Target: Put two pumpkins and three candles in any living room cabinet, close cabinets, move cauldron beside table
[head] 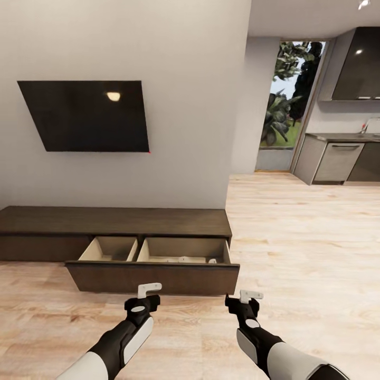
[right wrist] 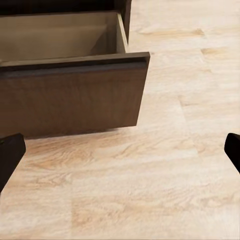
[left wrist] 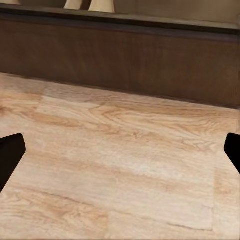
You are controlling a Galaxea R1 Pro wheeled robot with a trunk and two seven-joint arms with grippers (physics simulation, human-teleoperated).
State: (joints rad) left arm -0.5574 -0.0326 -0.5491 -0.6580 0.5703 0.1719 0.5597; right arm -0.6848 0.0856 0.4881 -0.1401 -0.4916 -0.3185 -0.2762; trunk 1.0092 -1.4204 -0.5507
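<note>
From the head camera, the cabinet [head: 116,221] runs along the wall across the lower left of the frame under a dark wall screen [head: 84,116], and its wide drawer [head: 153,277] stands pulled out in the lower middle, its pale inside showing two compartments. Small pale things [head: 184,259], likely candles, lie at the front of the right-hand compartment, too small to count; the left compartment looks bare as far as the drawer front lets one see. The left gripper [head: 149,289] and the right gripper [head: 251,295] sit at the bottom of the frame just short of the drawer front, both empty, fingers apart. The kitchen [head: 338,153] fills the upper right. In the left wrist view the dark drawer front [left wrist: 120,60] crosses the top of the frame above bare wood floor [left wrist: 120,165], and the fingertips [left wrist: 10,155] show at the two side edges, spread wide with nothing between them. In the right wrist view the drawer's corner [right wrist: 135,60] sits in the upper middle, its beige inside above it, fingers [right wrist: 10,155] again wide apart and empty. The step in hand seems to be shutting this drawer: best pushed with both grippers flat against the front, evenly, straight toward the wall, slowly so nothing inside rolls and the drawer does not skew.
</note>
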